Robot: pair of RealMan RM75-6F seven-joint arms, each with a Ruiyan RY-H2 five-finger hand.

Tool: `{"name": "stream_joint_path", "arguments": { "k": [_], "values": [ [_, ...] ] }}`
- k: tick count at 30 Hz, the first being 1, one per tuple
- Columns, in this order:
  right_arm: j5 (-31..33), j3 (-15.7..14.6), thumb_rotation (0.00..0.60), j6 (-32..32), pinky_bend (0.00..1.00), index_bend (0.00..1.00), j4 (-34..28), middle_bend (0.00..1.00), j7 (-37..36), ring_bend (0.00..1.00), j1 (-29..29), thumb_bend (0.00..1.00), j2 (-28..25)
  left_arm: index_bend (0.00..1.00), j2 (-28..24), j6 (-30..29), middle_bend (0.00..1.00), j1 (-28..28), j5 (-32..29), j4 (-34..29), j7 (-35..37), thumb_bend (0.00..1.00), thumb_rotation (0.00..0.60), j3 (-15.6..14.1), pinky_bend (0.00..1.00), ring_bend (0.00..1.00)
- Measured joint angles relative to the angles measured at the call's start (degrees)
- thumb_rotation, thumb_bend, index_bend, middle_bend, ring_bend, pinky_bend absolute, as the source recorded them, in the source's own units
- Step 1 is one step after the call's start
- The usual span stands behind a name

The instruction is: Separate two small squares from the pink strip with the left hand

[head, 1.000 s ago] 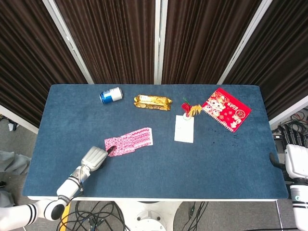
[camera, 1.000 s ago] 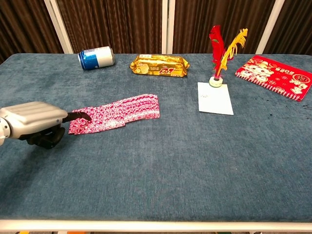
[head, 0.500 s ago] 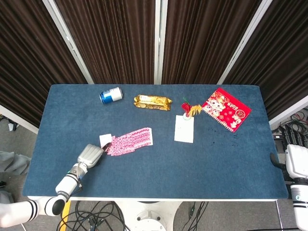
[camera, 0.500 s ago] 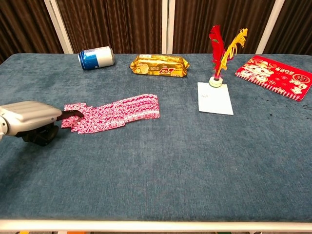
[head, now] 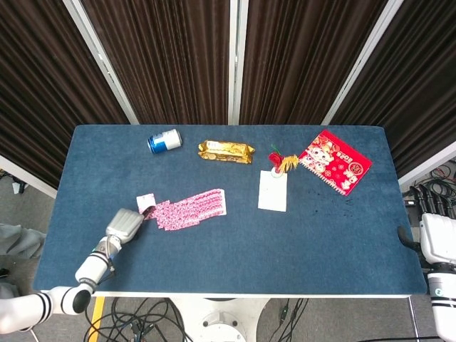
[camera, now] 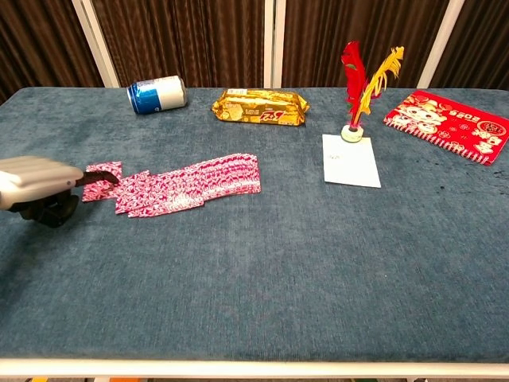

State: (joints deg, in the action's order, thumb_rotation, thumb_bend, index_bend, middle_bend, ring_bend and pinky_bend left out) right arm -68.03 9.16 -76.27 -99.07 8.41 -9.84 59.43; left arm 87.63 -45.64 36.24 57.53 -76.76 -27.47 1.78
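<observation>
Silver left hand [camera: 36, 181] at the left edge of the chest view, fingers pinching the end square [camera: 102, 180] of the pink strip [camera: 191, 185]. Strip flat on the blue worktop [camera: 262, 263], left of centre. Can [camera: 157, 94], gold packet [camera: 259, 107], white card [camera: 351, 161] with feather [camera: 359, 87], and red booklet [camera: 450, 125] further right. Right hand at the head view's right edge.

Left hand [camera: 36, 185] cut off by chest view's left edge; its fingers blurred. Right hand out of the chest view.
</observation>
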Motion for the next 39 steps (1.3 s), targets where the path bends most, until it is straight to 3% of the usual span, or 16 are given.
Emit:
{"name": "stream_joint_path", "arguments": {
  "k": [25,30,39],
  "values": [
    [-0.9,-0.2,0.6,-0.7,0.0,0.0,-1.6,0.0,1.6,0.0,-0.2,0.27,-0.1,0.07,-4.4,0.2,0.93,0.6,-8.1,1.2,0.2,0.82,0.6,0.1,0.9,0.91],
    [-0.7,-0.2,0.6,-0.4,0.0,0.0,-1.5,0.0,1.6,0.0,-0.4,0.27,0.1,0.07,-5.3,-1.5,0.93,0.5,-6.2,-2.9,0.0,0.82,0.6,-0.2,0.9,0.91],
    [-0.5,-0.3,0.6,0.0,0.0,0.0,-0.7,0.0,1.0,0.0,-0.4,0.27,0.6,0.07,-4.8,-6.4,0.93,-0.3,5.1,-8.9,1.2,0.82,0.6,-1.8,0.9,0.91]
  ]
}}
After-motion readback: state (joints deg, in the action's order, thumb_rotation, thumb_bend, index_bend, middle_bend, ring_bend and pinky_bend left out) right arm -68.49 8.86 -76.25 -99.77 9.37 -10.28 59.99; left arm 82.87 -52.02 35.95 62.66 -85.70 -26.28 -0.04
